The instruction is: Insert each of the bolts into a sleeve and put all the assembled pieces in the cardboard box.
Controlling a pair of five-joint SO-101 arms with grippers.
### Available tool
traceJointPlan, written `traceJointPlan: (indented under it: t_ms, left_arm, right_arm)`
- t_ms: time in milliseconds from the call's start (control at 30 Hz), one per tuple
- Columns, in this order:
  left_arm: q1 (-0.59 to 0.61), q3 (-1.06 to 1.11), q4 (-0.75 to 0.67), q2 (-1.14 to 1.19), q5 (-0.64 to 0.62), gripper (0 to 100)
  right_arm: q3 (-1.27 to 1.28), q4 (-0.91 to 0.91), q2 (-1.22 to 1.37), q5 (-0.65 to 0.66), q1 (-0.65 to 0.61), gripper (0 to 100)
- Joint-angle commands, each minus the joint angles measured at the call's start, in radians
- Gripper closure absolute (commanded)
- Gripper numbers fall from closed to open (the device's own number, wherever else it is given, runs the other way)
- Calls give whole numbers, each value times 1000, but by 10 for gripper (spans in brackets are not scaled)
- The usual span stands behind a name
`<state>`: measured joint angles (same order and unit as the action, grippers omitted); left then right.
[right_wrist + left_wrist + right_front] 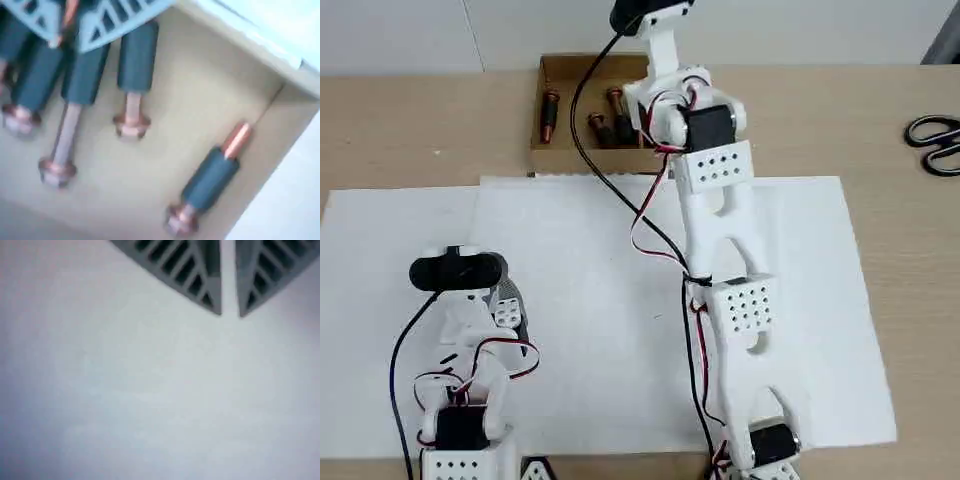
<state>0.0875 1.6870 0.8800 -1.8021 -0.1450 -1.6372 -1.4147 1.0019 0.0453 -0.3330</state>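
Note:
The cardboard box (542, 100) stands at the table's far edge with several assembled pieces lying in it, each a copper bolt in a dark sleeve. One assembled piece (210, 182) lies alone near a box corner, and another piece (135, 60) lies beside the gripped piece (82, 75). My right gripper (67, 42) is down inside the box, shut on the copper bolt tip that sticks out of that sleeve. Near the table's front left, my left gripper (230, 315) hangs just above the white paper (150, 400), its fingers together and holding nothing.
White paper sheets (580, 300) cover the middle of the table. Black scissors (935, 140) lie at the far right edge. The right arm (720, 230) stretches across the paper towards the box, with cables trailing beside it.

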Motion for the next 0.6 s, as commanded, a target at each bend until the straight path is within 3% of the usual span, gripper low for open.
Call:
traceJointPlan:
  t_ms: [0,233,567]
  left_arm:
    - [-6,-7,2,-11,-6,993]
    - [-6,-7,2,-11,-6,993]
    - [-6,-7,2,-11,-6,993]
  right_arm:
    - [-44,-99,-133,9,16,995]
    - [-44,-249,-266,8,50,995]
    - [-37,-285,-449,11,104,995]
